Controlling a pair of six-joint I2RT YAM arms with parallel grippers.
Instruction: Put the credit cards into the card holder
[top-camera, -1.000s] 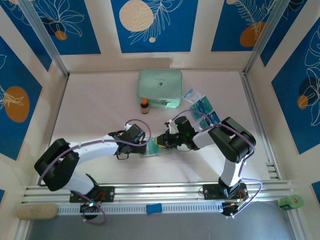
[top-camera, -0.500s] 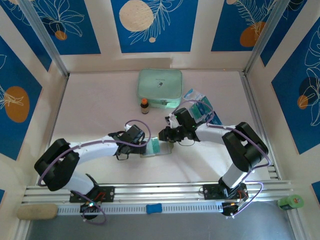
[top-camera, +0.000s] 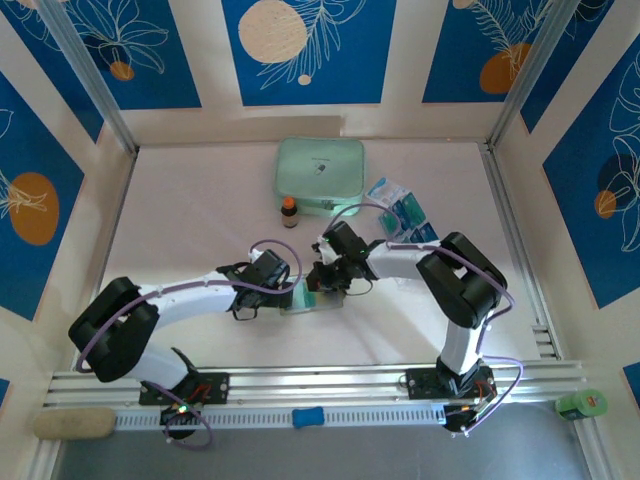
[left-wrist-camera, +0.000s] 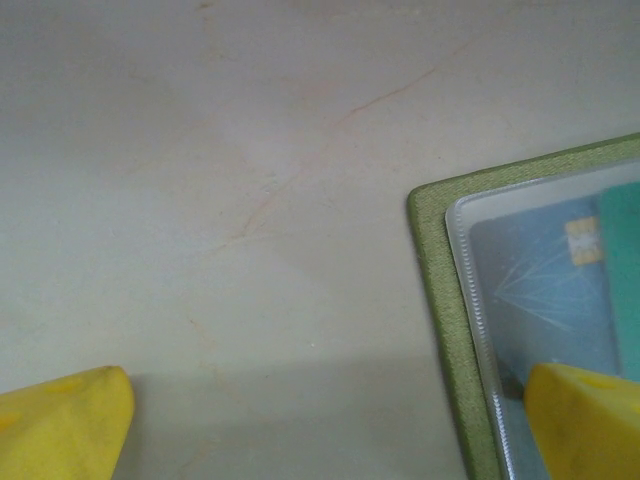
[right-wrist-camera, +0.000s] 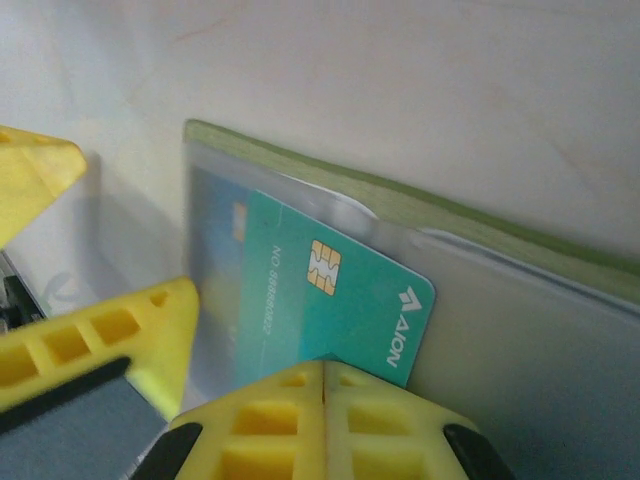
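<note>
At the table's (top-camera: 200, 210) middle, holder (top-camera: 312, 298) opened flat, with left gripper (top-camera: 288, 287) at its left edge and right gripper (top-camera: 322, 281) over its middle. In a pocket of the holder, one card (right-wrist-camera: 330, 300) partly tucked, free end at the right gripper's tips. Behind the holder, bottle (top-camera: 289, 212); behind that, case (top-camera: 319, 176) near the back wall. Right of the case, packet (top-camera: 385, 189), with loose cards (top-camera: 408, 214) just before it.
</note>
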